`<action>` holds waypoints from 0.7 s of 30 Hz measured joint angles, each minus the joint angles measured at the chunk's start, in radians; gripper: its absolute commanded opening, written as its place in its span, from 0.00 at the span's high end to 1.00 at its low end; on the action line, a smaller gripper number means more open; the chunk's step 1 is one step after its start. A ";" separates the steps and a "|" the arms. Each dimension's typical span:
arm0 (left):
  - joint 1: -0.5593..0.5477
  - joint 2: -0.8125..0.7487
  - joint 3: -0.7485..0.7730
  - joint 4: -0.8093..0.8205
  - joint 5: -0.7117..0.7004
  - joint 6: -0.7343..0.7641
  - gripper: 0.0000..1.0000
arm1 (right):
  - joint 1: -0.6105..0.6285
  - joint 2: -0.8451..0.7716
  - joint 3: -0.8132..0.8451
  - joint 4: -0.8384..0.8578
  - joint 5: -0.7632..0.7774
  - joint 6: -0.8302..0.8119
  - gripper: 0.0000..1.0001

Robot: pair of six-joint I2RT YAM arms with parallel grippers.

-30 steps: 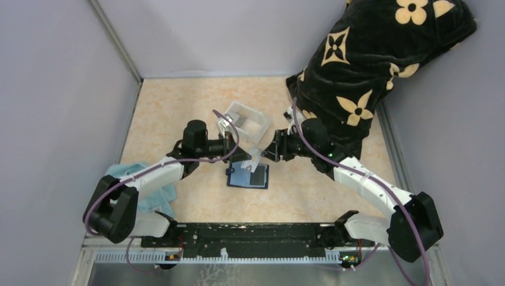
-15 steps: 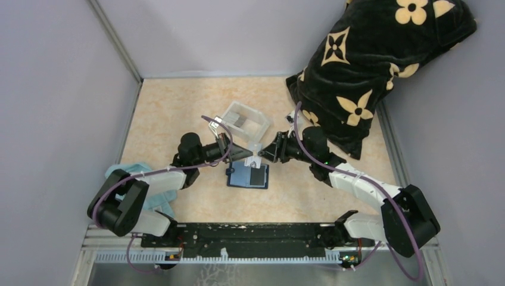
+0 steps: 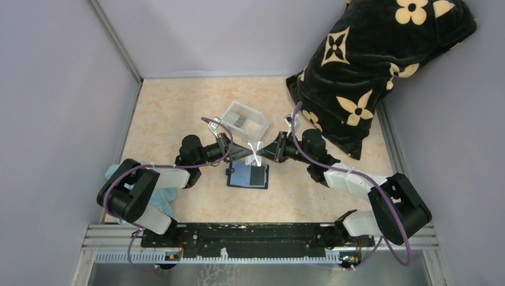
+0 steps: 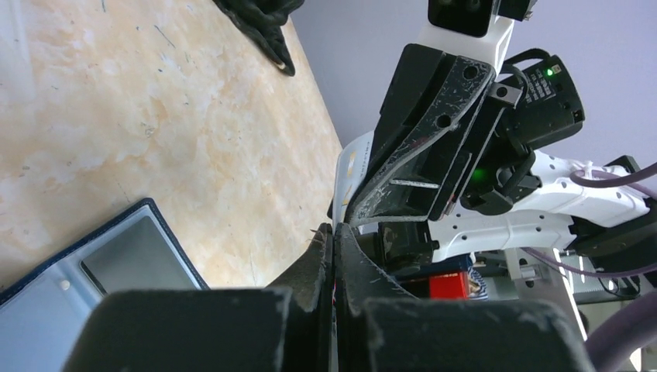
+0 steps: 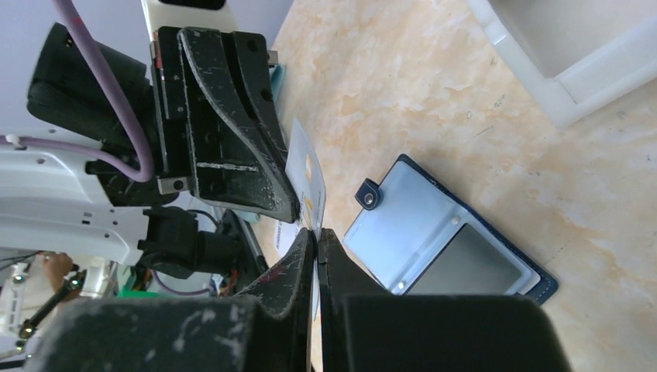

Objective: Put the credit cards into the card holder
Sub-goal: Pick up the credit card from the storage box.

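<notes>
A white credit card (image 3: 255,152) is held upright between both grippers, just above the open card holder (image 3: 241,177). My left gripper (image 3: 248,151) is shut on its left edge and my right gripper (image 3: 262,152) on its right. The right wrist view shows the card (image 5: 304,177) running from my right gripper (image 5: 317,232) up into the left fingers (image 5: 256,155). My left gripper (image 4: 334,230) shows the card edge pinched between its fingers. The navy card holder (image 5: 403,225) lies flat with a grey card (image 5: 471,267) in its pocket. Another dark card (image 3: 239,122) lies in the tray.
A white plastic tray (image 3: 253,112) stands just behind the grippers. A large black pillow with tan flowers (image 3: 369,59) fills the back right corner. A teal cloth (image 3: 162,195) lies under the left arm. Grey walls close in both sides.
My right gripper has closed onto the card that the left gripper holds. Both grippers have stayed just above the card holder.
</notes>
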 measured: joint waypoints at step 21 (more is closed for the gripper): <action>-0.003 -0.289 -0.008 -0.588 -0.386 0.178 0.56 | 0.053 0.029 -0.014 -0.052 0.058 0.047 1.00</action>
